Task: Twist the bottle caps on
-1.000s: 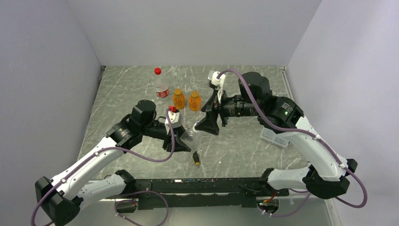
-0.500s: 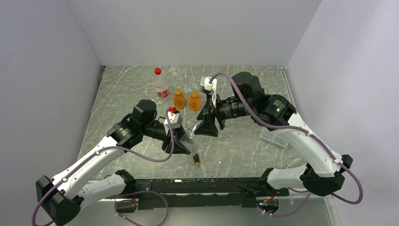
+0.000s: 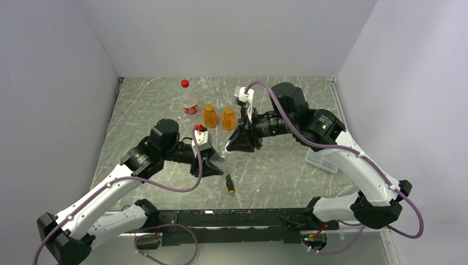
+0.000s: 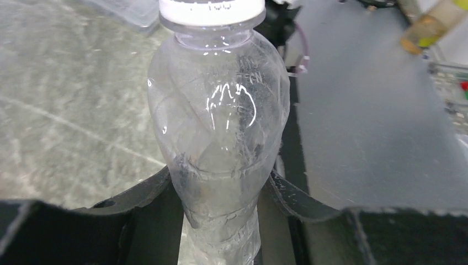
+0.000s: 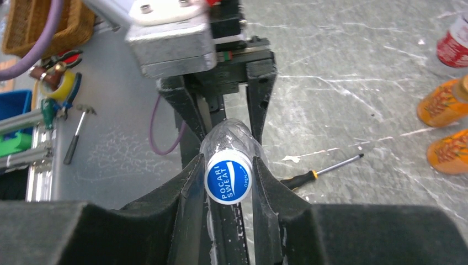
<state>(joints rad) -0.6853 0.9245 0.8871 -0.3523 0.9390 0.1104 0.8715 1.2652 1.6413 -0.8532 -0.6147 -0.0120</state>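
My left gripper (image 4: pixel 218 185) is shut on the lower body of a small clear bottle (image 4: pixel 221 127), holding it off the table. The blue cap (image 5: pixel 228 178) with white lettering sits on that bottle's neck. My right gripper (image 5: pixel 227 168) is shut on the cap, one finger on each side. In the top view the two grippers meet mid-table, left gripper (image 3: pixel 212 165) below and right gripper (image 3: pixel 232 148) above the bottle (image 3: pixel 222 160). At the back stand a taller clear bottle (image 3: pixel 189 102) with a red cap (image 3: pixel 185 83) and two amber bottles (image 3: pixel 209 116) (image 3: pixel 228 118) with orange caps.
A black-and-orange screwdriver (image 3: pixel 229 184) lies on the table just in front of the held bottle. A clear plastic box (image 3: pixel 323 161) lies at the right under the right arm. Grey walls close the table on three sides.
My right gripper has moved left onto the bottle's neck and shut on the blue cap. The left arm has shifted slightly, still holding the bottle.
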